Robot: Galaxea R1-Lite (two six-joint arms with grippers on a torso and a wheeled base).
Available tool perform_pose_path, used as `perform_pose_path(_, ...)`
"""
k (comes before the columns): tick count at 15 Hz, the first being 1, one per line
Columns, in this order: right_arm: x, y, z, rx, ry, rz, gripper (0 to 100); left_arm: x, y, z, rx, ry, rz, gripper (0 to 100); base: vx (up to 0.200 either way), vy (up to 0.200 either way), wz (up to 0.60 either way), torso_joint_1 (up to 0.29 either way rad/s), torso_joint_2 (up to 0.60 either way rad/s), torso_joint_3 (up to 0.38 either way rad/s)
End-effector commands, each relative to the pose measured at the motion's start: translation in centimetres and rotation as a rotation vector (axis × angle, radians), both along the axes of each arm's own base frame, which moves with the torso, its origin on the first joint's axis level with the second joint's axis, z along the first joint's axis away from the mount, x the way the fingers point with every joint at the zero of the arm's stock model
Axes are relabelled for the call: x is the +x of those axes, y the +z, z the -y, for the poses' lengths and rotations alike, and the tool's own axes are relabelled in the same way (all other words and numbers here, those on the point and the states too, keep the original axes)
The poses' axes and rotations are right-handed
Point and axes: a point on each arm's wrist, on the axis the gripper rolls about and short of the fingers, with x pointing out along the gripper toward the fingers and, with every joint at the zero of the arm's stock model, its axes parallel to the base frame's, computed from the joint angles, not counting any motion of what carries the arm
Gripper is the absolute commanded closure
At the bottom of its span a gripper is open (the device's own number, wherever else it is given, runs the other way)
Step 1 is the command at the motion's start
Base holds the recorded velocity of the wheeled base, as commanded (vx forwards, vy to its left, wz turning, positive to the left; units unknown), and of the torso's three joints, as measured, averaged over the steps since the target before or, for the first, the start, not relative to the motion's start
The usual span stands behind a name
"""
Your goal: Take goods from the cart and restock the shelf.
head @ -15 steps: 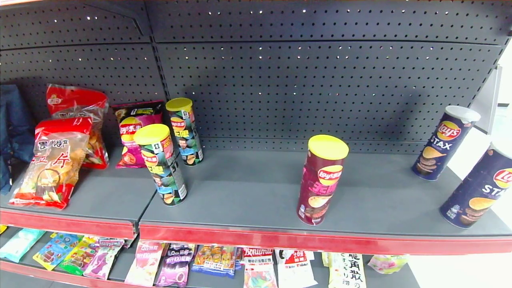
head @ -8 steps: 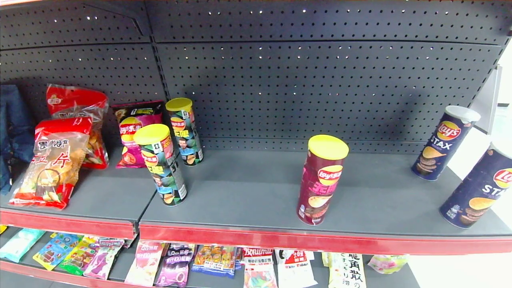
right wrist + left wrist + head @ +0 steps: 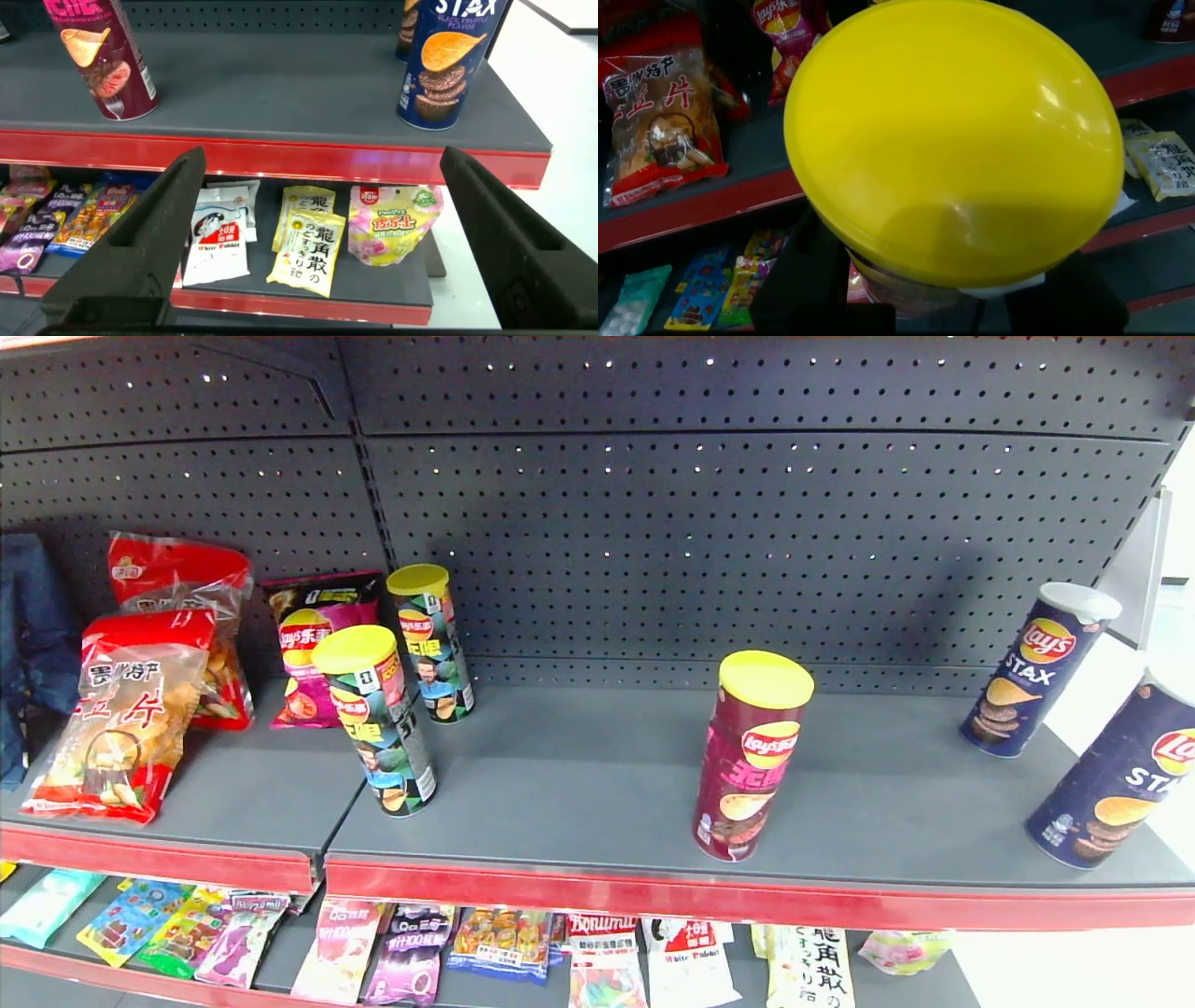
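A can with a yellow lid (image 3: pixel 952 140) is held in the left hand (image 3: pixel 948 299), whose dark fingers (image 3: pixel 808 289) are closed against its body on both sides, below the lid. It is carried in front of the shelf (image 3: pixel 579 784) and has not yet been set down on it. The right hand (image 3: pixel 322 159) is spread wide with nothing between its fingers and is faced toward the shelf's red front edge. On the shelf, a dark red can (image 3: pixel 752 756) is stood upright near the front, two patterned cans (image 3: pixel 373 719) are placed one behind the other toward the left, two blue cans (image 3: pixel 1038 670) are set at the right end, and snack bags (image 3: pixel 121 719) are leaned at the far left. A wide bare stretch is seen between the cans. The task is judged to be partly done: some goods are stocked, one can is in hand to be placed, and room is left for more.
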Motion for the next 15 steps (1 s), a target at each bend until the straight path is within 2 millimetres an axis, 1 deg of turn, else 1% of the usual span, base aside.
perform_pose_path(1, 0.0, 0.0, 0.0, 0.001, 0.001, 0.000, 0, 0.0, 0.1, 0.0, 0.000, -0.002, 0.001, 100, 0.000, 0.000, 0.00, 0.000, 0.00, 0.000)
perform_pose_path(4, 0.0, 0.0, 0.0, 0.001, 0.001, 0.000, 0, 0.0, 0.2, 0.0, 0.000, 0.000, 0.002, 100, -0.200, 0.000, 0.00, 0.007, 0.01, 0.001)
perform_pose_path(11, 0.0, 0.0, 0.0, 0.001, 0.001, 0.000, 0, -0.1, 0.6, 0.0, 0.001, -0.020, 0.018, 100, 0.000, 0.000, 0.00, 0.000, 0.00, 0.000)
perform_pose_path(15, 0.0, 0.0, 0.0, 0.001, 0.001, 0.000, 0, 0.0, 1.4, -0.2, -0.002, -0.062, 0.023, 100, 0.000, 0.000, -0.60, 0.002, 0.00, 0.004)
